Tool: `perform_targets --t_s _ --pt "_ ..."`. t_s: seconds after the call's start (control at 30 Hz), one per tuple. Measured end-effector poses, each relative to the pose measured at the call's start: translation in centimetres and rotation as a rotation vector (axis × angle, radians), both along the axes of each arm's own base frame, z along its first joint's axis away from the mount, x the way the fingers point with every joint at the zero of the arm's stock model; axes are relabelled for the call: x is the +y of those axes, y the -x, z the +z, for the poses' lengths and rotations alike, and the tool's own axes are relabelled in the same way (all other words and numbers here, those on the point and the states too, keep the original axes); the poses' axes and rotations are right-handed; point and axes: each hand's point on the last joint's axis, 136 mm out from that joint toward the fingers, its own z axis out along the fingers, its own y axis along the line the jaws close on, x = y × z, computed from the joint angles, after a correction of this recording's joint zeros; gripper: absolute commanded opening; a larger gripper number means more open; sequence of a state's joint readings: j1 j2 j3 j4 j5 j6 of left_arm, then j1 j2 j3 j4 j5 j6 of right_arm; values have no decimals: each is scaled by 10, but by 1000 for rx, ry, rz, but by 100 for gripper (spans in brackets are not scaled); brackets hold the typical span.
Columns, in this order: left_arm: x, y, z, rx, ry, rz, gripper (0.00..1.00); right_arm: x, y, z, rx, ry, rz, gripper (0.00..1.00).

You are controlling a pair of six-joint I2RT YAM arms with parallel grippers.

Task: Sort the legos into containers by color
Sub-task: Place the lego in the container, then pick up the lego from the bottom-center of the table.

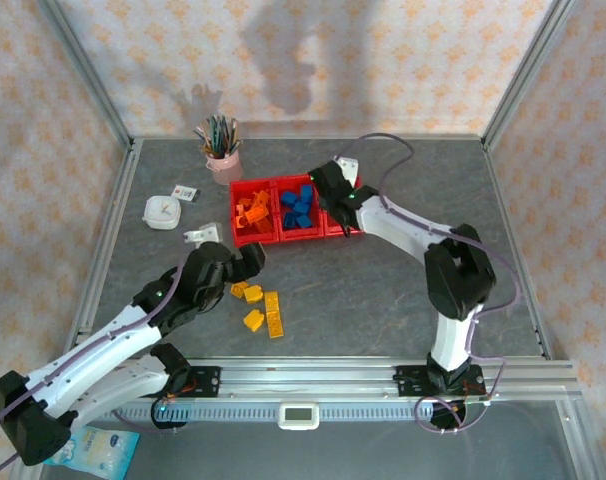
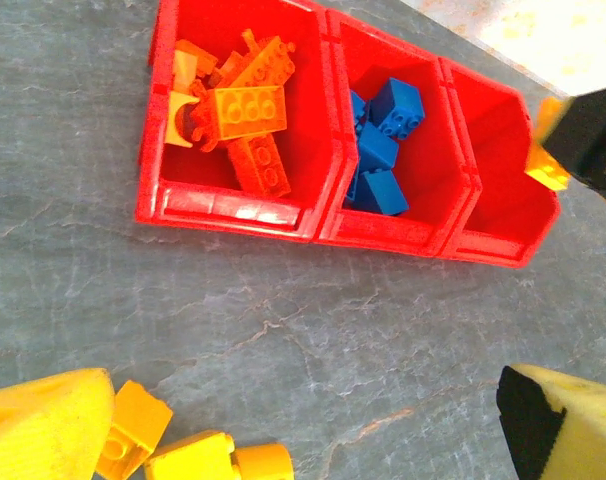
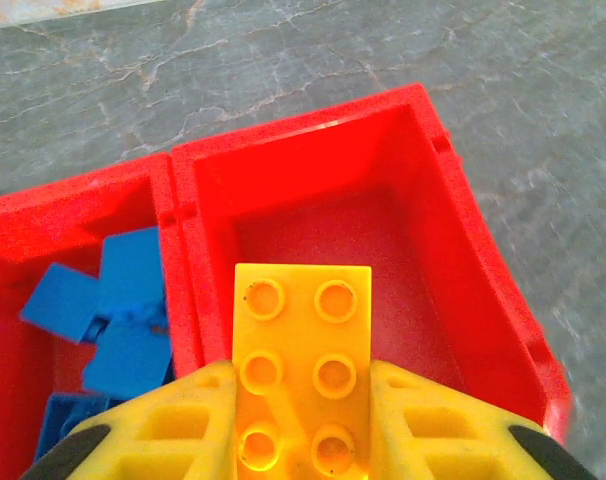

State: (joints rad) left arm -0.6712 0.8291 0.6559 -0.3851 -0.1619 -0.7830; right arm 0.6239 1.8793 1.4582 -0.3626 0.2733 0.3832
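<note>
Three joined red containers (image 1: 268, 238) stand at mid-table. The left one holds orange legos (image 1: 251, 212) and the middle one blue legos (image 1: 299, 205). My right gripper (image 3: 301, 400) is shut on a flat yellow lego (image 3: 301, 320), studs up, above the bare right container (image 3: 453, 230). From the left wrist view that gripper (image 2: 583, 130) hangs over the right container's (image 2: 503, 215) far corner. My left gripper (image 2: 303, 430) is open over the table, with yellow legos (image 2: 133, 430) beside its left finger. Several yellow legos (image 1: 263, 308) lie on the table in front of the containers.
A pink cup of pens (image 1: 221, 150) stands behind the containers. A white round object (image 1: 162, 211), a small card (image 1: 186, 192) and a white piece (image 1: 203, 236) lie to the left. Metal rails frame the table.
</note>
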Motion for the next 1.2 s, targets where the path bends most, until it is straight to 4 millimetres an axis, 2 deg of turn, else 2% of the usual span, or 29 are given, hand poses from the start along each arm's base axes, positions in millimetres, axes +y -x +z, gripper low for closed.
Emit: perform_targets --t_s 0.07,0.2,0.27,0.4,0.47,0.7,0.83,0.97,1.1,1.2 --pt "-3 -3 0 -2 0 -2 99 -2 -17 -12 13 26 6 38" --pt "-6 -7 2 -10 2 -5 99 -7 -37 -26 38 53 20 54" --pt "-6 -8 2 -12 3 -5 99 -7 -39 -25 41 54 35 59" --pt "-6 -8 3 -14 4 -4 99 7 -32 -16 26 54 80 59" --pt "-5 -7 4 -15 4 -2 99 18 -17 -10 19 48 114 60" --pt "11 6 11 -26 -2 27 99 72 76 0 40 7 316 67" --pt "26 17 13 -20 -3 65 99 104 131 -17 104 -27 436 71" --pt "39 27 14 -15 3 102 99 131 177 -33 164 -50 525 73" --pt "52 36 13 -5 6 144 99 162 210 -37 180 -103 602 75" --pt "58 41 12 0 9 163 99 181 228 -50 201 -104 645 78"
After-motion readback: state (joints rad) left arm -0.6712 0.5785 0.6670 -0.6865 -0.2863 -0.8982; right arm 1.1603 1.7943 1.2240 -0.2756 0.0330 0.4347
